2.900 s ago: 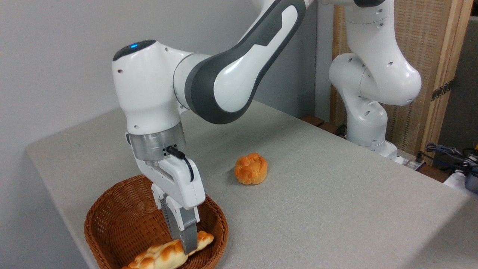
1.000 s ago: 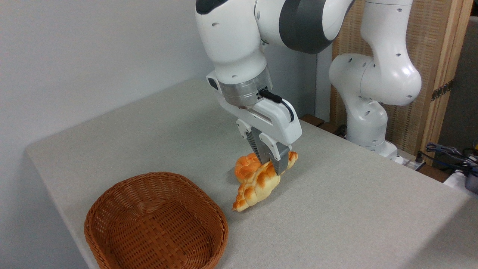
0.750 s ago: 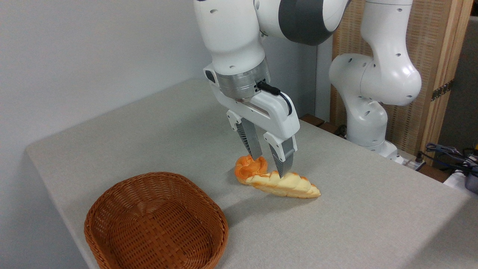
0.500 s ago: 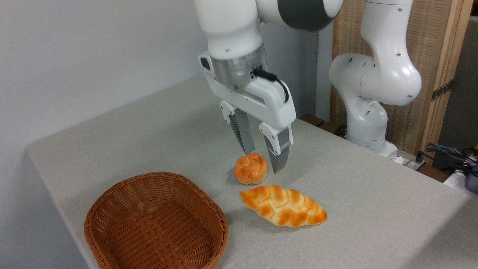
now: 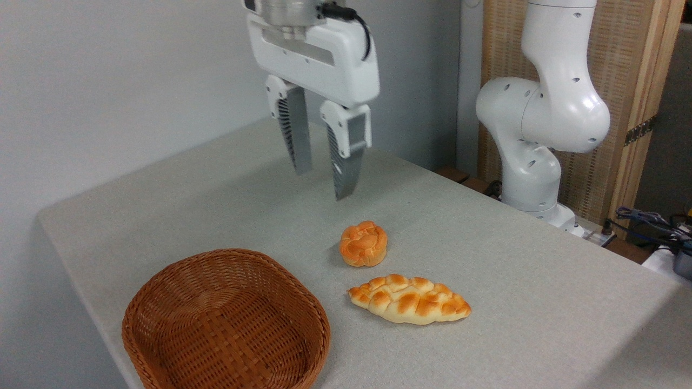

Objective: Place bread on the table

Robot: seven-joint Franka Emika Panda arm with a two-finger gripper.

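Note:
The bread [image 5: 410,299], a long braided loaf with golden-brown bumps, lies flat on the grey cloth table [image 5: 513,281], just in front of a small round orange bun [image 5: 364,243]. My gripper [image 5: 323,183] hangs open well above the table, up and to the left of the bun, with nothing between its fingers. It touches neither piece.
A brown wicker basket [image 5: 227,323] stands empty at the front left near the table's edge. The arm's white base [image 5: 535,162] rises at the back right beside a wooden screen. Cables [image 5: 649,221] lie at the far right.
My gripper carried the bread out of the basket, opened and dropped it by the bun. The loaf settled flat. The gripper then rose up and to the left, staying open.

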